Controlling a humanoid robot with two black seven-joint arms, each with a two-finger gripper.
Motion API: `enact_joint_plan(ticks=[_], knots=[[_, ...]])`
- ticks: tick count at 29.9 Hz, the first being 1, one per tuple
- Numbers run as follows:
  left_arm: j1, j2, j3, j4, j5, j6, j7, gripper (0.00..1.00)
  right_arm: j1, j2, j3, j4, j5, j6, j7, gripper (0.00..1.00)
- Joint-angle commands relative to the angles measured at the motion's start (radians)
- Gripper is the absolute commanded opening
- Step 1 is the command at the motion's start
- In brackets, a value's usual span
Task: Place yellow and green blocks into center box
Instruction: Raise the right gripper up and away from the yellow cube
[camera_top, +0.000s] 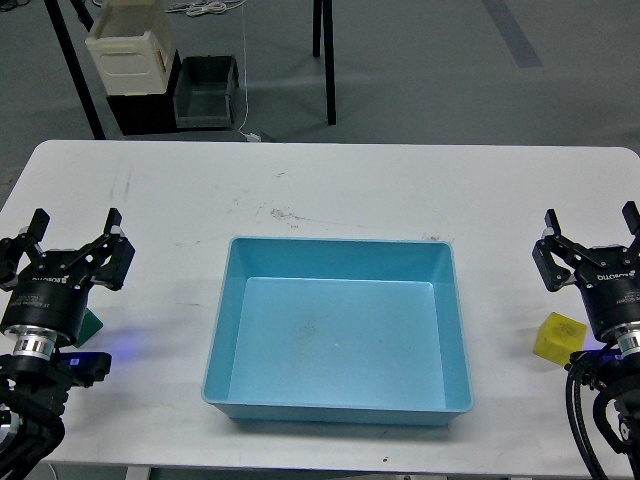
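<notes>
The light-blue center box (445, 330) lies in the middle of the white table with nothing inside it. A yellow block (556, 336) rests on the table right of the box, just left of my right arm. Only a corner of the green block (93, 325) shows at the left, mostly hidden behind my left arm. My left gripper (75, 232) stands open above and beyond the green block, nothing between its fingers. My right gripper (591, 226) is also open and holds nothing, beyond the yellow block.
The white table (320, 190) spans the view, its far edge at the top. Past it on the floor stand a cream-white crate (130, 45), a dark grey bin (207, 92) and black stand legs (325, 60).
</notes>
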Motion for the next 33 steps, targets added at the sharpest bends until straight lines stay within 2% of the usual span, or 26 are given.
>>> enact_joint_plan(ticks=[1,5,12,15,19,26,29,33], knots=[[0.001,0.001,0.0,0.0,0.0,0.003,-0.001,1.0,0.0,0.0,-0.008,-0.002,0.0,0.004,0.0,1.0],[0.001,-0.001,0.002,0.002,0.0,0.003,-0.018,1.0,0.0,0.0,-0.007,-0.005,-0.002,0.005,0.001,1.0],[0.001,-0.001,0.002,0.003,0.0,-0.001,-0.021,1.0,0.017,0.0,0.0,-0.028,-0.035,0.044,0.001,1.0],[0.001,-0.001,0.002,0.003,0.0,0.001,-0.021,1.0,0.023,-0.104,0.003,-0.031,-0.116,0.068,0.004,1.0],[0.001,-0.001,0.002,0.003,0.0,0.003,-0.021,1.0,0.102,-0.297,0.015,-0.054,-0.34,0.062,0.006,1.0],[0.001,-0.001,0.0,0.003,0.0,0.003,-0.024,1.0,0.308,-0.425,0.03,-0.064,-0.779,0.061,0.006,1.0],[0.001,-0.002,0.0,0.003,0.0,0.003,-0.024,1.0,0.385,-0.559,-0.077,-0.077,-1.024,0.061,0.006,1.0],[0.001,-0.002,-0.001,0.009,0.0,0.003,-0.024,1.0,0.558,-0.751,-0.281,-0.08,-1.238,0.067,0.013,0.99]])
